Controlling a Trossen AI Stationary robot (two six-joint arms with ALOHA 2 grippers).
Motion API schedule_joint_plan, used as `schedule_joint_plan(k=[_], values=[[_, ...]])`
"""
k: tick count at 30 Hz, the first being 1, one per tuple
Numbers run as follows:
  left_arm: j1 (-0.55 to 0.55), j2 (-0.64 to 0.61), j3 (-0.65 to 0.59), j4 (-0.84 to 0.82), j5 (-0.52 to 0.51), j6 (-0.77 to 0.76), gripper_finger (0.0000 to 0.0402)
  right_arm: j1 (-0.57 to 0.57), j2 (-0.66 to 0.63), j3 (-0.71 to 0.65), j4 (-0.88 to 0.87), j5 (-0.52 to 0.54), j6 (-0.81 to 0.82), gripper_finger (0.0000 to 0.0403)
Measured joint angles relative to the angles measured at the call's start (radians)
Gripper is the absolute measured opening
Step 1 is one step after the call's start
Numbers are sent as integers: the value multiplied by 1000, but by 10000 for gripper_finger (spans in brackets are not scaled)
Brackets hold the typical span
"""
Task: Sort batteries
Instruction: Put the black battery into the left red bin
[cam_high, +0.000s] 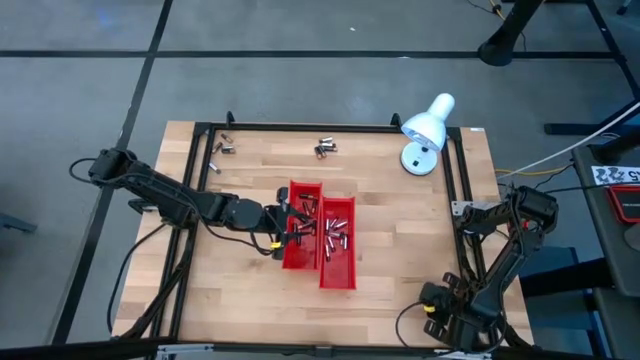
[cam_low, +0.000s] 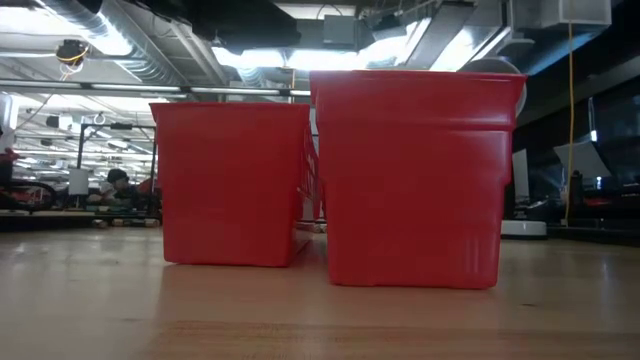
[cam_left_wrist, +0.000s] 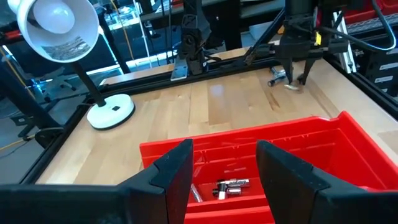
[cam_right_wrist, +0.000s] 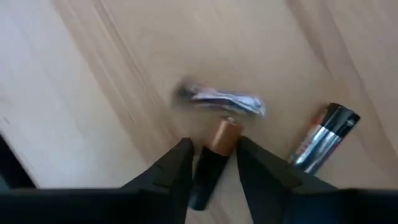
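Observation:
Two red trays (cam_high: 322, 240) stand side by side mid-table, the left with several small dark batteries (cam_high: 336, 236) lying in it, the right with silvery ones. My left gripper (cam_left_wrist: 227, 169) hovers open over the left tray (cam_left_wrist: 323, 146), above the batteries on its floor (cam_left_wrist: 231, 186). My right gripper (cam_right_wrist: 214, 163) is near the table's right near corner (cam_high: 432, 303), pointing down, closing on a black battery with a copper end (cam_right_wrist: 222, 138). A blurred silvery battery (cam_right_wrist: 219, 102) and another silver-and-black one (cam_right_wrist: 323, 140) lie on the wood beside it. The low view shows the trays (cam_low: 410, 180) and part of my left gripper above them. My right gripper has the black-and-copper battery (cam_right_wrist: 211, 163) between its two fingers, coming from above. The fingers (cam_right_wrist: 181, 167) lie along the battery's sides, with its copper end sticking out past the tips. Whether it is off the wood I cannot tell.
More loose batteries lie near the table's far edge, in a far-left group (cam_high: 222, 148) and a far-middle group (cam_high: 325, 148). A white desk lamp (cam_high: 428, 130) stands at the far right. A black frame (cam_high: 300, 127) runs along the table's edges.

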Motion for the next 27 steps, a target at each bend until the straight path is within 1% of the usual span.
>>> schedule_joint_plan(k=[2,6,9,12,15,17,18,20,22,23,25,27], values=[[0,0,0,-3,0,0,166,0,0,-4,-18,-2,6,103],[2,0,0,-10,0,1,166,0,1,-3,-49,-4,12,38],[2,0,0,-11,0,1,166,0,2,-3,-56,7,19,37],[2,0,0,-11,0,1,166,0,4,-3,-81,42,83,37],[2,0,0,-11,0,1,166,0,10,23,-191,119,145,37],[2,0,0,-10,0,1,166,-2,17,57,-288,180,158,37],[2,0,0,-10,0,-1,166,-4,16,85,-299,199,158,37],[2,0,0,-11,0,-4,166,-2,11,160,-263,244,143,37],[2,0,0,-12,0,-4,166,16,11,217,-225,277,69,37],[2,0,0,-15,0,-3,166,23,11,243,-170,300,32,37],[6,0,0,-16,0,4,166,27,9,283,-76,367,-13,37],[10,0,0,-15,0,7,166,25,8,299,-57,442,-37,37]])
